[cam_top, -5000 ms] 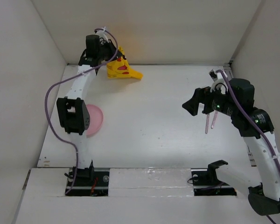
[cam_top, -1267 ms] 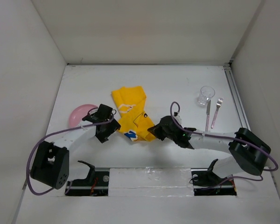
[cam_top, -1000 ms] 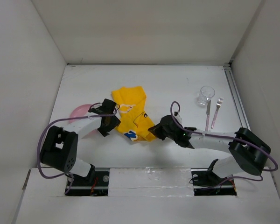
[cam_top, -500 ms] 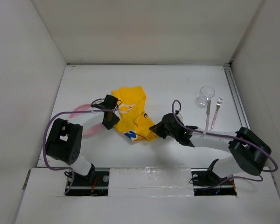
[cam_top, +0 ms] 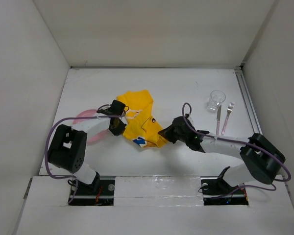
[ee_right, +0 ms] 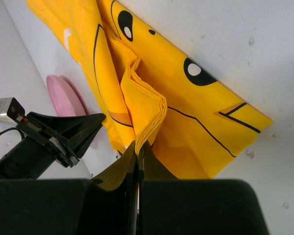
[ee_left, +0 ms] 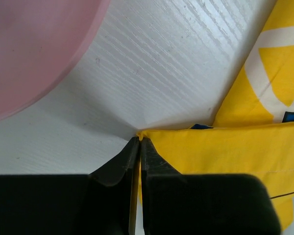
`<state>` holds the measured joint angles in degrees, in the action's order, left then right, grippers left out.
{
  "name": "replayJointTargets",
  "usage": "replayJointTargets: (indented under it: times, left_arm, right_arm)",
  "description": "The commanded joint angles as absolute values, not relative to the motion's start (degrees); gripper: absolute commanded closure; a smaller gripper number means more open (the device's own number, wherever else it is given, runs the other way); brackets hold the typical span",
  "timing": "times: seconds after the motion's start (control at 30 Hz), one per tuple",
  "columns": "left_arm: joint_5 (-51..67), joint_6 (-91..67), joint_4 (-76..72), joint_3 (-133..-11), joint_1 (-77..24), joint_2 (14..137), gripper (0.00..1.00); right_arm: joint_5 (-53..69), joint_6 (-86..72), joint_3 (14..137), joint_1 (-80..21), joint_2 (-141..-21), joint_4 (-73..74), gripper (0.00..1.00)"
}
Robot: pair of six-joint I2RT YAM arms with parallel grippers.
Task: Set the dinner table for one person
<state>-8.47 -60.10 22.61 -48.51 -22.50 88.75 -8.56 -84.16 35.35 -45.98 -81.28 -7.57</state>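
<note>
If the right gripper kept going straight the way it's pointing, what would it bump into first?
The yellow cloth placemat it is pinching; its folds lie right ahead. Beyond that, probably the left gripper.

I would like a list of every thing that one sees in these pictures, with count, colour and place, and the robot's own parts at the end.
white flat tabletop: 1, white, under everything, walls on three sides
yellow cartoon-print cloth placemat: 1, yellow, crumpled at the middle
pink round plate: 1, pink, left of the placemat, partly under the left arm
clear cup: 1, transparent, far right
knife: 1, pinkish, nearer than the cup
fork: 1, pink, right of the knife
left gripper: 1, black, shut on a placemat corner
right gripper: 1, black, shut on a placemat fold
</note>
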Motion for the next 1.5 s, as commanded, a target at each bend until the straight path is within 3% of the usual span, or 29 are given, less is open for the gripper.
replayJointTargets:
  times: [0.0, 0.1, 0.23, 0.33, 0.5, 0.67, 0.8, 1.03, 1.23, 1.47]
  left_arm:
    - [-9.32, -59.59, 25.75, -52.46, -23.47, 86.05, 1.0]
    - [-8.79, -56.0, 27.41, -57.29, -23.47, 84.9, 1.0]
    - [-8.79, -50.72, 34.17, -79.45, -20.66, 84.02, 1.0]
    - [-8.27, -48.43, 43.57, -100.44, -14.34, 88.49, 1.0]
    - [2.26, -47.9, 52.29, -119.61, 1.62, 91.76, 1.0]
    - [9.75, -47.9, 48.87, -116.55, 6.06, 86.14, 1.0]
    - [15.64, -49.21, 42.9, -103.58, 6.06, 78.77, 1.0]
    - [19.42, -49.22, 42.28, -94.94, 6.06, 70.58, 1.0]
    - [24.42, -49.22, 36.84, -93.69, 6.06, 73.2, 1.0]
    - [30.23, -51.14, 28.84, -106.94, 6.06, 88.48, 1.0]
  right_arm:
    - [-8.35, -81.13, 38.4, -44.3, -80.51, -10.89, 1.0]
    - [-7.13, -75.43, 42.17, -42.54, -80.51, -10.9, 1.0]
    - [-3.7, -66.29, 53.22, -35.63, -79.37, -8.8, 1.0]
    - [-2.29, -60.48, 60.71, -30.6, -78.41, 0.21, 1.0]
    - [-7.28, -53.72, 73.55, -20.49, -71.38, 16.23, 1.0]
    - [-7.56, -50.89, 73.48, -16.44, -62.68, 19.61, 1.0]
    - [-5.02, -50.89, 73.48, -14.25, -57.49, 21.88, 1.0]
    - [-1.49, -50.37, 73.48, -13.01, -53.97, 25.04, 1.0]
    - [4.63, -48.52, 73.48, -9.76, -56.42, 22.34, 1.0]
    - [16.59, -46.05, 80.67, -4.58, -72.14, 12.57, 1.0]
